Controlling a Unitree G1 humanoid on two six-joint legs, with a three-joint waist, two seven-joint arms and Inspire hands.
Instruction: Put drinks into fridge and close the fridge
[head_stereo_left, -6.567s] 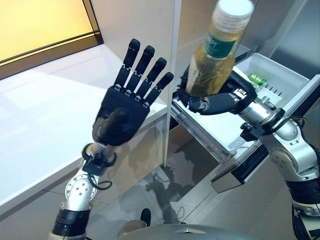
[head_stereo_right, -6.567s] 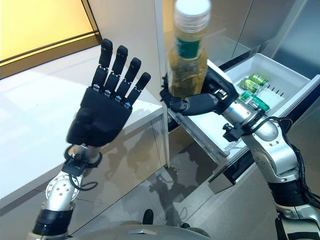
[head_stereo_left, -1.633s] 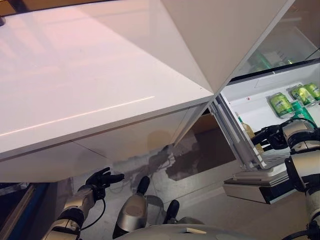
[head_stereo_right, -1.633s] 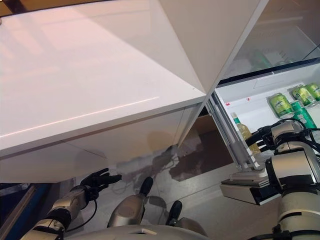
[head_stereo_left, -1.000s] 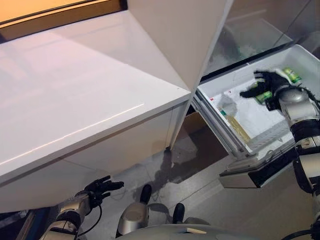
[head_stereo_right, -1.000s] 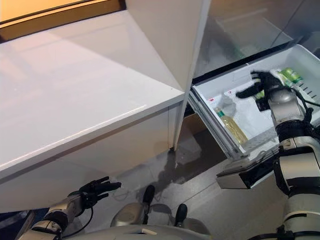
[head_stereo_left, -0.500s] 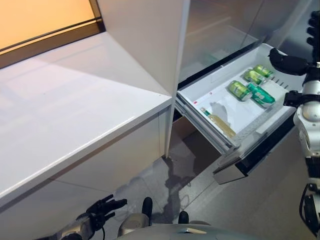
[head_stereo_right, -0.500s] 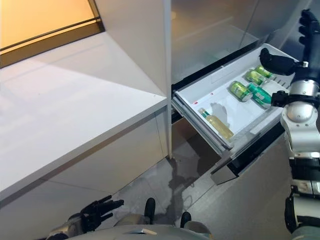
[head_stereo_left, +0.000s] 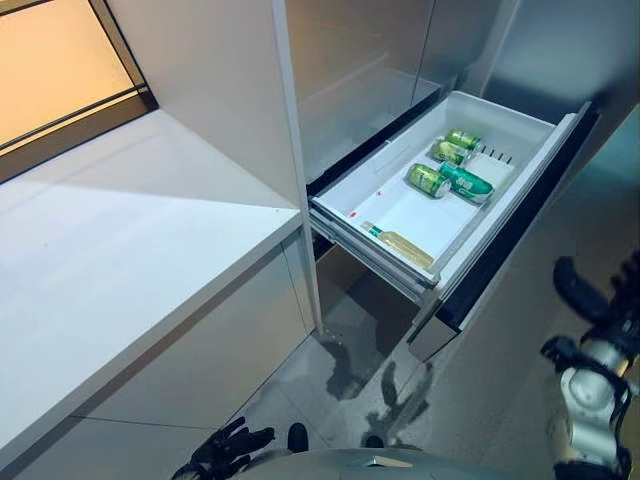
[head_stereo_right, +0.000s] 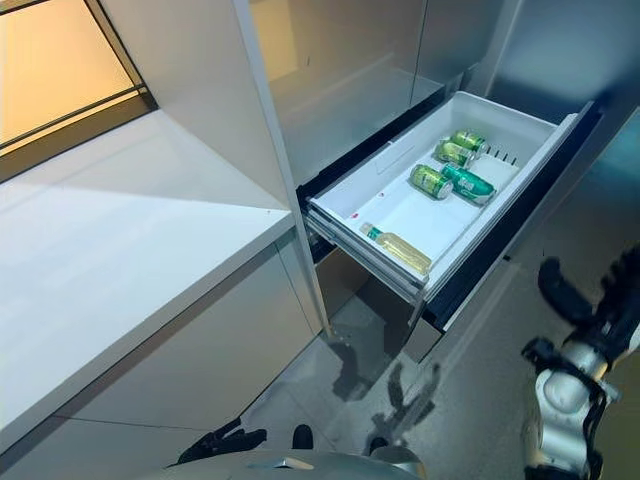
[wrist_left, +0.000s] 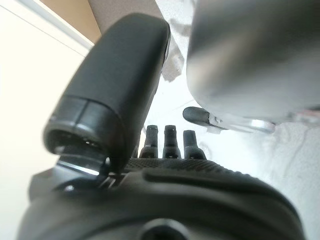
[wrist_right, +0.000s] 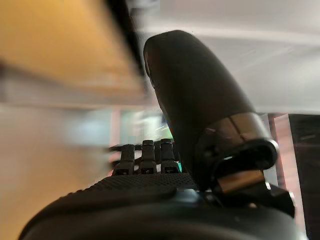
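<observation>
The white fridge drawer (head_stereo_left: 400, 205) stands pulled out, its dark front panel (head_stereo_left: 520, 215) facing me. A yellowish bottle (head_stereo_left: 400, 243) with a green neck lies on its side at the drawer's near end. Several green cans (head_stereo_left: 445, 165) lie at the far end. My right hand (head_stereo_left: 583, 293) hangs low at the right, outside the drawer and past its front panel, open and empty; its thumb (wrist_right: 200, 100) and straight fingers (wrist_right: 145, 155) show in the right wrist view. My left hand (head_stereo_left: 232, 447) is down beside my thigh, open, holding nothing.
A white counter (head_stereo_left: 130, 250) fills the left, with an upright white panel (head_stereo_left: 220, 90) at its right end beside the fridge. An orange-lit window (head_stereo_left: 50, 70) is at the far left. Grey floor (head_stereo_left: 360, 370) lies under the drawer.
The view has swung. My right hand laid the bottle in the drawer, let go, and came down from beside the cans to below the drawer front. The left hand sank lower.
</observation>
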